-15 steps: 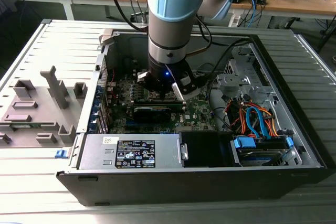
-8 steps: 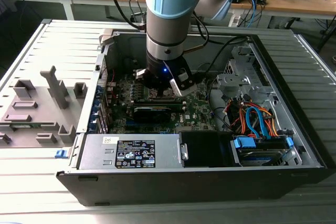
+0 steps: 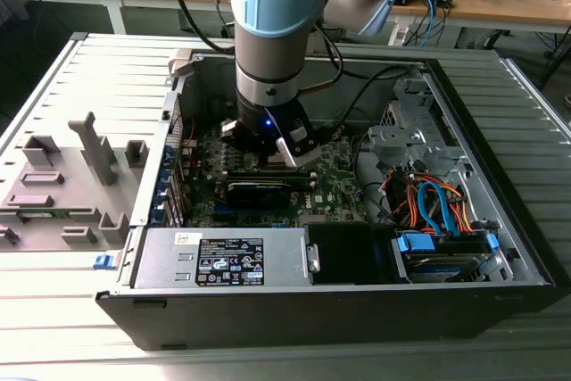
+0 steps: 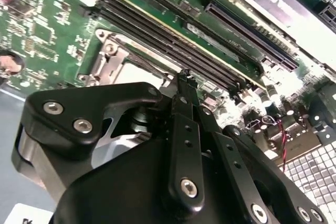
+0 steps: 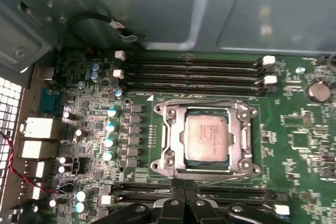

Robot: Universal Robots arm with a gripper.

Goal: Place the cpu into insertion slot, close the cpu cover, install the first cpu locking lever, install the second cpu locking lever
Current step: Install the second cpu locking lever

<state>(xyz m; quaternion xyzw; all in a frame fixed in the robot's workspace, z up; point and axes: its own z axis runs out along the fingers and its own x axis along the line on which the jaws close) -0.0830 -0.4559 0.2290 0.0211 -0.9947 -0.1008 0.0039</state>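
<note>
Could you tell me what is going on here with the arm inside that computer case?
The arm's gripper is down inside the open computer case, low over the motherboard. In the first wrist view, the cpu already sits in the insertion slot, and the cpu cover lies closed flat around it.

You have a grey ribbed bench (image 3: 80,327) carrying everything here, its slats running across the exterior view. Directly on it lies the open computer case (image 3: 500,220), on its side with the interior facing up. To the exterior view's left of the case, you see a grey fixture tray (image 3: 62,185) with upright holders resting on the bench, close beside the case's wall. A small blue clip (image 3: 103,261) sits on the bench between that tray's near corner and the case, just beside the case.
</note>
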